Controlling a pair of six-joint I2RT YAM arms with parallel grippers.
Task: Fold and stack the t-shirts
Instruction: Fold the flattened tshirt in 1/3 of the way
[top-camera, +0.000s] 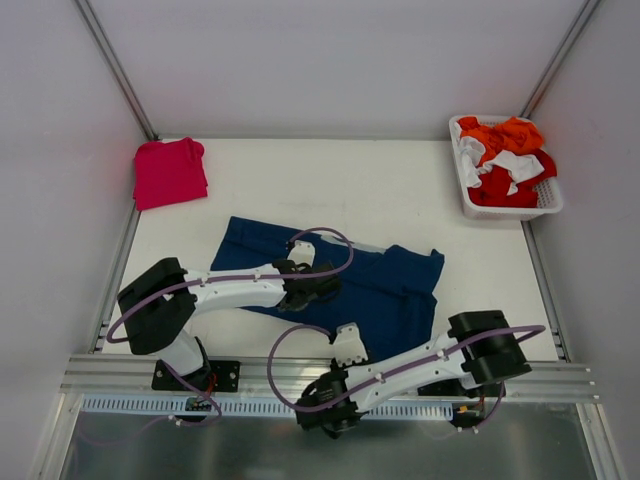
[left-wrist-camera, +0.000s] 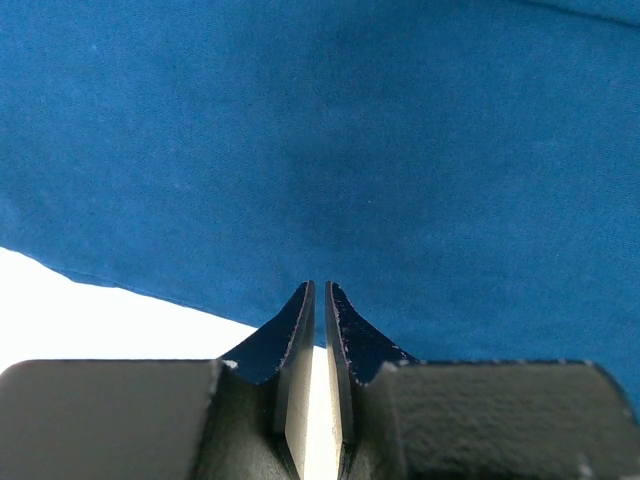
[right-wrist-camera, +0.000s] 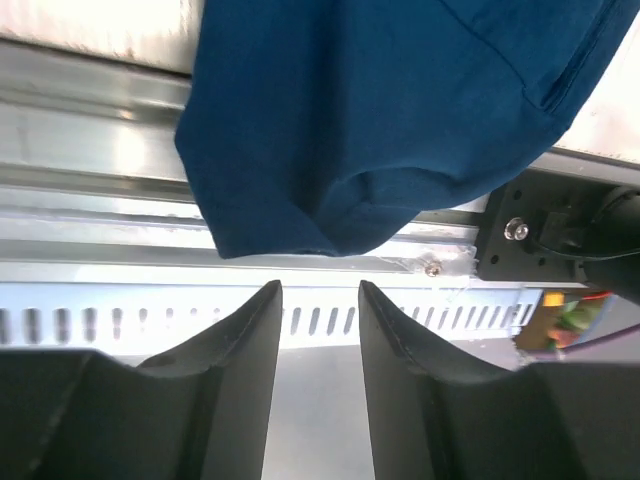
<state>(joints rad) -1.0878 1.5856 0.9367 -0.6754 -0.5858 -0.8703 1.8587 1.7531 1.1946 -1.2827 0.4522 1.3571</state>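
— What rests on the flat white table (top-camera: 400, 190)?
— A spread dark navy cloth t-shirt (top-camera: 400, 285) at the front middle, a folded pinkish-red cloth t-shirt (top-camera: 170, 172) in the far left corner, and a white slotted plastic basket (top-camera: 505, 210) at the far right.

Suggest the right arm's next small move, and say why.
Probably lower the right gripper and close it on the cloth. Its fingers stand apart holding nothing, and the navy t-shirt droops over the near edge of the table just beyond them.
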